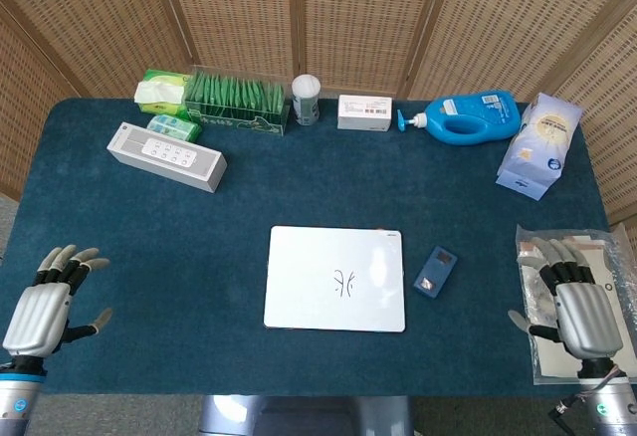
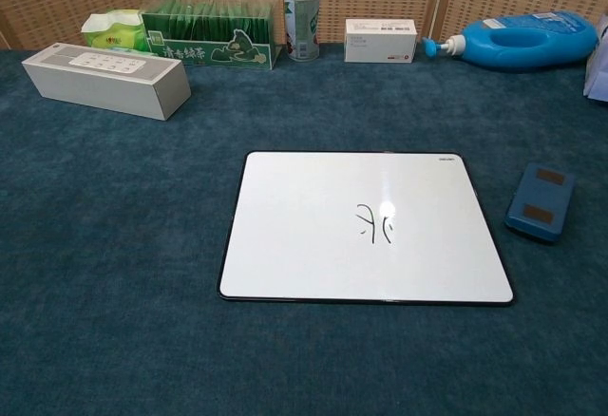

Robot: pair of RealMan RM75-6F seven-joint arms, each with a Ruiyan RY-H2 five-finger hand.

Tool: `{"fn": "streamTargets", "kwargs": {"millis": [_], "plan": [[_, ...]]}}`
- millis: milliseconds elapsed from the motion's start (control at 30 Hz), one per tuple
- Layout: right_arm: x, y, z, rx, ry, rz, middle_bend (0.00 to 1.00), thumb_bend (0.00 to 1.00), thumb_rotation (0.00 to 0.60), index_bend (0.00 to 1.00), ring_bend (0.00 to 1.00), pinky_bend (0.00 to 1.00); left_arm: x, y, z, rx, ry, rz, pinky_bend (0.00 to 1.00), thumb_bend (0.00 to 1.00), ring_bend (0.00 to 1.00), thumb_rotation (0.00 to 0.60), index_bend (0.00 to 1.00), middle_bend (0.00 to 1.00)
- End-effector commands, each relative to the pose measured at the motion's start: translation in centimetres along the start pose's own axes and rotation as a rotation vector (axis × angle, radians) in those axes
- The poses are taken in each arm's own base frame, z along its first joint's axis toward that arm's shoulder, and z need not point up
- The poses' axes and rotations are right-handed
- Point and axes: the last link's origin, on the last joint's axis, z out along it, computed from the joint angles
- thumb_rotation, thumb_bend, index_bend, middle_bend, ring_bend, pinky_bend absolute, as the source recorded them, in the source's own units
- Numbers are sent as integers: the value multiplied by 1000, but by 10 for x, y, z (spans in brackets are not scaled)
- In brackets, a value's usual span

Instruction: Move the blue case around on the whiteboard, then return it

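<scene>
Left hand point(image 1: 40, 309) at near left table corner, fingers spread, holding nothing. Right hand point(image 1: 577, 309) at near right edge over clear plastic bag point(image 1: 537, 257), fingers apart, empty too. Whiteboard point(image 1: 336, 278) flat mid-table, small scribble on it. Blue case point(image 1: 435, 272) just right of whiteboard, off it. Far row: white power strip box, blue bottle point(image 1: 468, 117).
</scene>
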Motion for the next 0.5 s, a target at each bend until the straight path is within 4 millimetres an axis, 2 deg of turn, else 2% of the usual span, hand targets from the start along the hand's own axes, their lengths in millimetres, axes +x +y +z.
{"fn": "streamTargets", "kwargs": {"millis": [33, 167, 300, 333, 400, 500], "plan": [[-6, -18, 21, 87, -62, 51, 197, 176, 404, 295, 12, 0, 0, -3, 0, 9, 1, 1, 0, 333, 89, 600, 238, 195], [-14, -32, 51, 148, -141, 42, 236, 163, 307, 416, 10, 0, 0, -5, 0, 16, -1, 3, 0, 333, 89, 600, 238, 195], [-20, -41, 65, 166, -176, 55, 227, 159, 286, 456, 0, 0, 0, -5, 1, 17, -3, 2, 0, 333, 89, 600, 238, 195], [-22, -43, 69, 170, -185, 60, 226, 159, 290, 456, 0, 0, 0, -5, 1, 16, -4, 2, 0, 332, 89, 600, 238, 195], [-26, -52, 82, 199, -198, 52, 225, 160, 338, 455, 0, 0, 0, -4, 2, 14, -7, 5, 0, 333, 89, 600, 238, 195], [-29, -55, 92, 220, -217, 10, 215, 185, 444, 435, 0, 0, 1, -4, 2, 15, -6, 8, 0, 332, 88, 600, 238, 195]]}}
